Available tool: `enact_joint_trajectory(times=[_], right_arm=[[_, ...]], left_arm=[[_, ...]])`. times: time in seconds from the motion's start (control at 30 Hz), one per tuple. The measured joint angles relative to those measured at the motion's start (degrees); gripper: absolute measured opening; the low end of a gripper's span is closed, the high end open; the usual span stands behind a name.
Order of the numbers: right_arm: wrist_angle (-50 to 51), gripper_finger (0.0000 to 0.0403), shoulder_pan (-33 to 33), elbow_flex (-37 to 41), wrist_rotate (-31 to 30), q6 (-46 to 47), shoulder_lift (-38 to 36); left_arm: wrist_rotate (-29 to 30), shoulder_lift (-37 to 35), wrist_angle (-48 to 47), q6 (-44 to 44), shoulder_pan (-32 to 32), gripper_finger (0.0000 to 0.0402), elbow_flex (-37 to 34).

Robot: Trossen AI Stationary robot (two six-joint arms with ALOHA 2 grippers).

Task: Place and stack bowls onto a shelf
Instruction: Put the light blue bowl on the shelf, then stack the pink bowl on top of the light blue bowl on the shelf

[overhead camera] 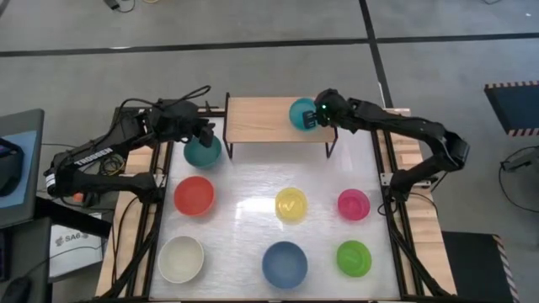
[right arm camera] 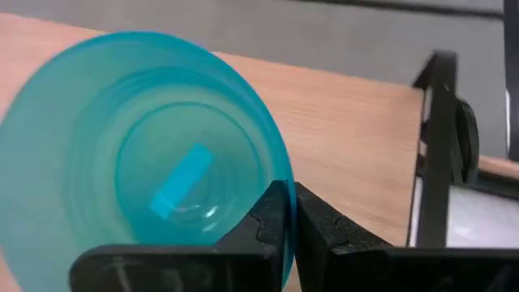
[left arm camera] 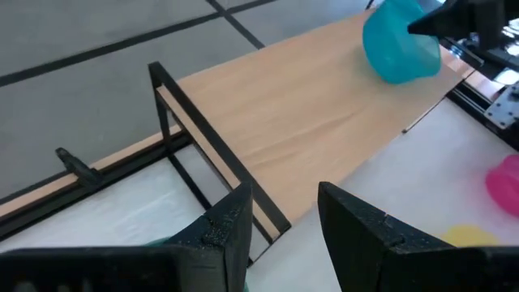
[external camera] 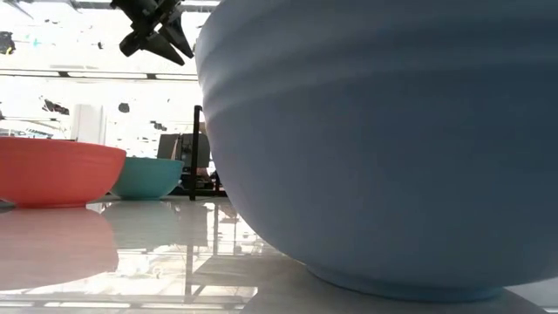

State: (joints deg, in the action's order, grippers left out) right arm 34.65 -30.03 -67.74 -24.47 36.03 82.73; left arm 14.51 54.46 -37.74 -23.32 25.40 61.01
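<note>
**Cyan bowl held tilted over the right end of the shelf**

The cyan bowl (overhead camera: 301, 113) is in the right gripper (overhead camera: 313, 117), at the right end of the shelf (overhead camera: 261, 119). The jaws pinch its rim: in the right wrist view one finger is inside the bowl (right arm camera: 154, 154) and the other outside, closed on the thin wall. The bowl is tilted, with its opening turned toward the wrist and its base toward the middle of the board. I cannot tell if the base touches the wood or is just above it. To set it down flat, I judge the gripper must turn the bowl upright and lower it, then release.

The left gripper (overhead camera: 200, 133) is near the left end of the shelf, above the dark teal bowl (overhead camera: 202, 151) on the surface. Its jaws (left arm camera: 280, 223) are released and hold nothing.

The red bowl (overhead camera: 194, 195), the white bowl (overhead camera: 181, 258), the blue bowl (overhead camera: 284, 263), the yellow bowl (overhead camera: 291, 204), the magenta bowl (overhead camera: 353, 204) and the green bowl (overhead camera: 354, 257) stand on the surface, well apart from each other.
</note>
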Motion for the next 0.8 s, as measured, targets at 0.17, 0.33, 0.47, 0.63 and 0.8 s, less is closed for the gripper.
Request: enact_joint_trajectory(times=[0.17, 0.33, 0.47, 0.63, 0.8], right_arm=[[1.05, 0.0058, -0.45, 0.13, -0.06, -0.05, -0.69], [0.06, 0.008, -0.65, 0.19, -1.2, -0.56, -3.2], [-1.94, 0.0121, -1.26, 0.19, -1.2, -1.46, -5.15], [-1.39, 0.0186, -1.74, 0.19, -1.18, 0.17, -7.72], [3.25, 0.0214, 0.22, 0.19, -1.12, 4.42, -12.82]], left_arm=[[0.34, 0.0, -0.04, -0.24, -0.56, 0.0126, 0.0], [1.39, 0.0, -0.07, -0.27, -0.53, 0.0126, 0.0], [1.88, 0.0, -0.06, 0.12, -0.55, 0.0126, 0.0], [1.97, 0.0, -0.09, 1.59, -0.53, 0.0126, -0.02], [-0.97, 0.0, -0.09, 5.73, -0.53, 0.0126, -0.02]])
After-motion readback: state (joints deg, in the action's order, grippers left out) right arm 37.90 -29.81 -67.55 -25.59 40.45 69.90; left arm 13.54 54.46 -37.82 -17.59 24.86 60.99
